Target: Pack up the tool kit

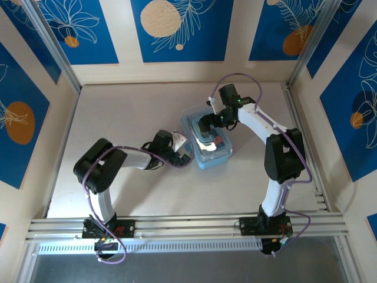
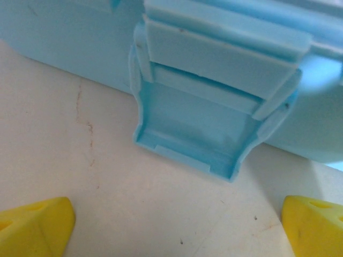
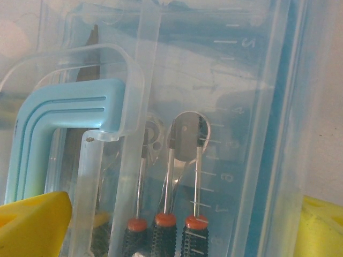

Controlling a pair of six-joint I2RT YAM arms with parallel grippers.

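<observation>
The case (image 1: 210, 160) and its latch (image 2: 193, 123) are light blue, and the screwdrivers (image 3: 163, 233) have red and black bumpy grips. The fingertips (image 2: 35, 227) are yellow. At 12 o'clock, the wall panel (image 1: 200, 41) is blue with white leaves and a cream circle.

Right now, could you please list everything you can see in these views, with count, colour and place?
case: one, light blue with clear lid, mid-table, lid down.
latch: one, light blue, on the case's side wall, hanging unfastened.
handle: one, light blue, on the lid.
screwdrivers: three, red-and-black grips, side by side under the lid.
silver tool: one, round-headed, under the lid by the screwdriver tips; likely the wrench.
table: one, off-white, beneath everything.
left hand: one, yellow fingertips, open before the latch.
right hand: one, yellow fingertips, open over the lid.
</observation>
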